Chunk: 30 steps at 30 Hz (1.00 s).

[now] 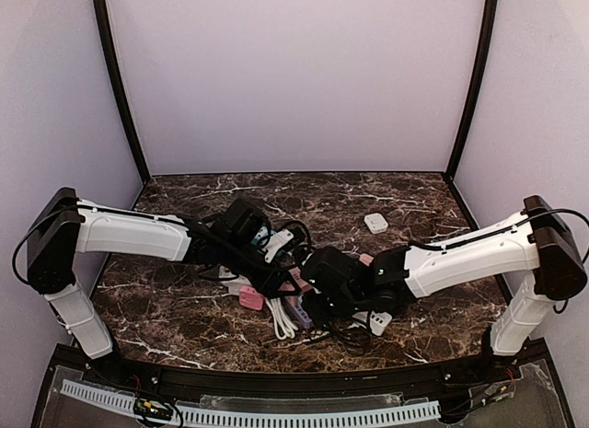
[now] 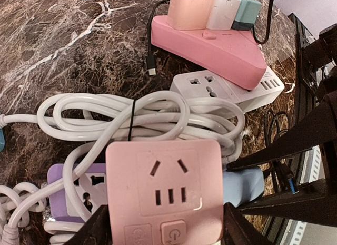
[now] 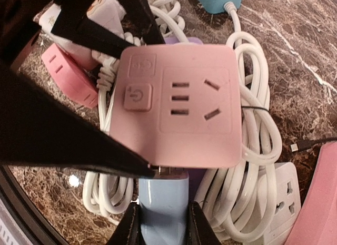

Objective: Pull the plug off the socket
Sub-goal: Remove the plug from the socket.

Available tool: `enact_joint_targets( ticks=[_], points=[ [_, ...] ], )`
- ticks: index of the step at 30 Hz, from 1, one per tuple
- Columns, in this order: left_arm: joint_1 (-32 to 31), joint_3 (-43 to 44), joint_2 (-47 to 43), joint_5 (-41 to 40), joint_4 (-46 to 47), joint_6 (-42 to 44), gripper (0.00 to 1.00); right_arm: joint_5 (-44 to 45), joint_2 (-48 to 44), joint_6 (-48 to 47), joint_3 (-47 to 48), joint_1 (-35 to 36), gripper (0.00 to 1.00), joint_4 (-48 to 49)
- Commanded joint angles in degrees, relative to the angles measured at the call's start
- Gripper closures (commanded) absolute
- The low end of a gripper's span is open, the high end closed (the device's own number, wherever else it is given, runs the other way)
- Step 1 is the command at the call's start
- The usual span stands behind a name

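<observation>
Two claws meet over the pile at the middle of your table (image 1: 414, 193). Your left gripper (image 2: 167, 229) is clamped on one pink cube socket (image 2: 163, 176), with one finger pressed to each side of it. Your right gripper (image 3: 162, 226) is closed on one pale blue plug (image 3: 163, 200), which sits between its two fingers.

A small gap, with metal pins showing, separates the plug from the side of the cube that faces the right arm. You cannot tell from these views how deep its pins sit. The cube's top face shows five slots, three straight and two slanted, with two square buttons beside them.

Under the cube lies one bundle of white cable (image 2: 121, 116), cinched by a single black tie, and one purple socket block (image 2: 79, 184) lies partly beneath both.

Beyond the bundle you have two more strips. One white strip (image 2: 221, 87) shows one outlet. One pink triangular strip (image 2: 210, 47) rests on top of it and carries three plugs side by side: one peach (image 2: 190, 8), one white (image 2: 224, 10) and one teal (image 2: 246, 10).

One small white adapter (image 1: 375, 223) lies alone, well apart from the pile.
</observation>
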Motion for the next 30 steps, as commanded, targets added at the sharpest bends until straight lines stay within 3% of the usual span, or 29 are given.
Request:
enact_joint_targets(
  ticks=[1,12,22,24,27,30],
  points=[
    [0.6,-1.8,3.4,-5.0,-9.3,0.8,0.70,-0.4,-1.7,-0.6,1.2,2.1,1.00,-2.1],
    [0.6,-1.8,3.5,-4.7,-9.4,0.7,0.70,3.3,-1.8,4.9,3.6,2.3,1.00,-6.7],
    [0.6,-1.8,2.7,-5.3,-9.3,0.7,0.70,3.8,-11.5,7.0,1.2,3.5,1.00,-11.8],
    [0.7,-1.8,1.7,-5.5,-9.2,0.9,0.63,5.6,-14.0,8.3,0.9,3.5,1.00,-14.5],
    [0.6,-1.7,-0.7,-5.1,-9.1,2.0,0.39,8.9,-17.4,9.3,1.8,3.2,1.00,-19.4],
    [0.6,-1.9,-3.7,-4.5,-8.4,3.5,0.23,10.9,-20.4,9.0,2.8,2.0,1.00,-23.0]
  ],
)
